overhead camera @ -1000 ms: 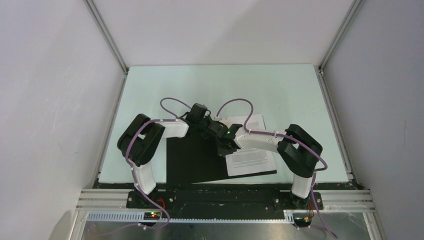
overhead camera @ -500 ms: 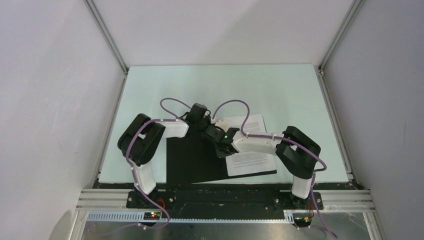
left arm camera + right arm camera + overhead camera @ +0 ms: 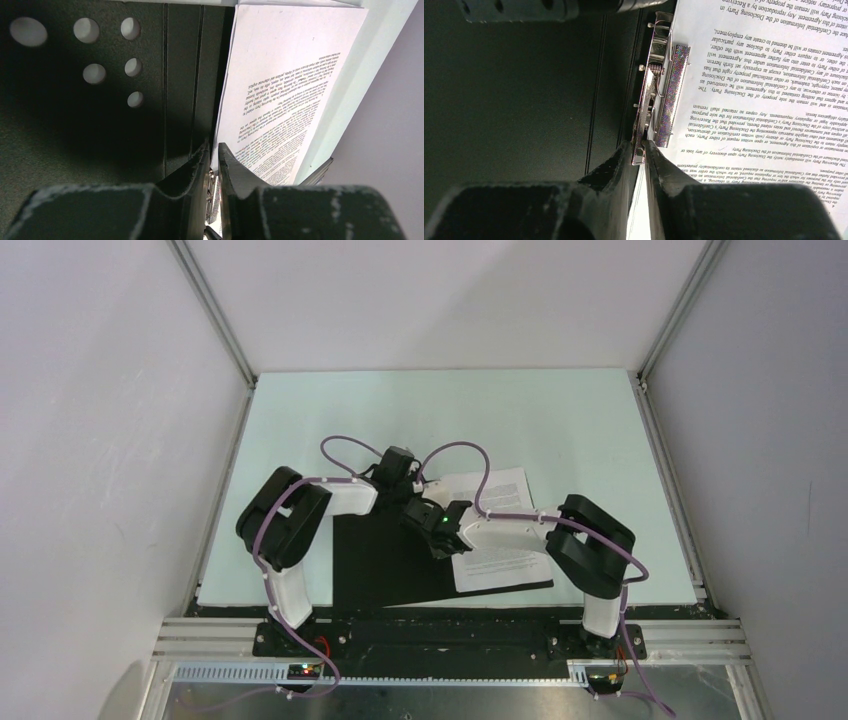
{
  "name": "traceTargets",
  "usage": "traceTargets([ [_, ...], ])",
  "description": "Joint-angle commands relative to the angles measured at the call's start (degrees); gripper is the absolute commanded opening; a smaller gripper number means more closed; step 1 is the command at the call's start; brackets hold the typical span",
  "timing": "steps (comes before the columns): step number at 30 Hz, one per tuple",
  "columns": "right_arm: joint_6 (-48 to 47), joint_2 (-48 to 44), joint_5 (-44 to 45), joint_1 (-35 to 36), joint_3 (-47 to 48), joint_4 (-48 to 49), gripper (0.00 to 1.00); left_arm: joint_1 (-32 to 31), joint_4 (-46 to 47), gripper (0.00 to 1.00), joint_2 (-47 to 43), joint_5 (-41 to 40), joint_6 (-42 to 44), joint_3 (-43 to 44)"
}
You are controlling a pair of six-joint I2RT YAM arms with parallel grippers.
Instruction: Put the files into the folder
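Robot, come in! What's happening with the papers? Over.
Left gripper and right gripper both pinched narrow on metal clip. Files lying inside open folder, edge at clip. Nothing blocking. Over.

Right gripper (image 3: 440, 543) turning in place over the folder (image 3: 380, 570), right forearm shifting nearer, its elbow drawing inward.

From high above and behind the arm bases: looks down over the whole bench (image 3: 560, 410). From the left wrist: sits very close, looks past the left hand (image 3: 213, 155) along the folder (image 3: 100, 115) spine. From the right wrist: equally close behind the right hand (image 3: 638, 150), shares that spine, the metal clip (image 3: 659, 85) and the files (image 3: 764, 75).
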Motion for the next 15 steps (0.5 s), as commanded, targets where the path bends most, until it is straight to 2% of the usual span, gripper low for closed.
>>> traceTargets([
  [1, 0.8, 4.8, -5.2, 1.0, -0.7, 0.7, 0.22, 0.0, -3.8, 0.19, 2.8, -3.9, 1.0, -1.0],
  [15, 0.2, 2.5, -5.3, 0.0, 2.2, -2.8, 0.23, -0.5, -4.1, 0.2, 2.0, -3.5, 2.5, -0.1],
])
